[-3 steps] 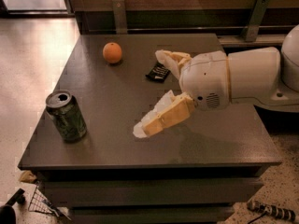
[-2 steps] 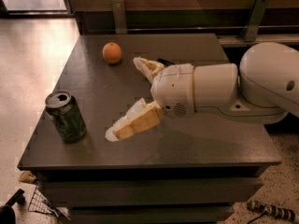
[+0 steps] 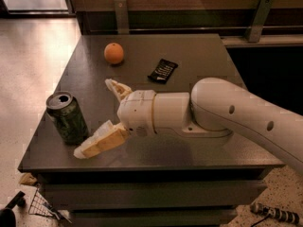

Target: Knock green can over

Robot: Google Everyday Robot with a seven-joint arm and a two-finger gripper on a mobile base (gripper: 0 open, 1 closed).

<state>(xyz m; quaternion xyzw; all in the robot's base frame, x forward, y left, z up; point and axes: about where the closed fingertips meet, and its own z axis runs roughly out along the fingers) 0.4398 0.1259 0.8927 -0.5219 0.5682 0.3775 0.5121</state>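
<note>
The green can [image 3: 67, 117] stands upright near the front left corner of the dark table [image 3: 199, 56]. It is dark green and patterned, with a silver top and an open pull-tab hole. My gripper [image 3: 96, 118] reaches in from the right, just to the right of the can. It is open. The near fingertip [image 3: 81, 151] lies low by the can's base and looks close to or touching it. The far finger [image 3: 117, 89] sits behind, apart from the can.
An orange [image 3: 113, 53] sits at the back left of the table. A flat black packet [image 3: 163, 70] lies at the back middle. My white arm [image 3: 222, 112] crosses the table's right half. The table's left and front edges are close to the can.
My arm and gripper have moved left across the table, from about the middle to right beside the can. The can still stands upright in the same place.
</note>
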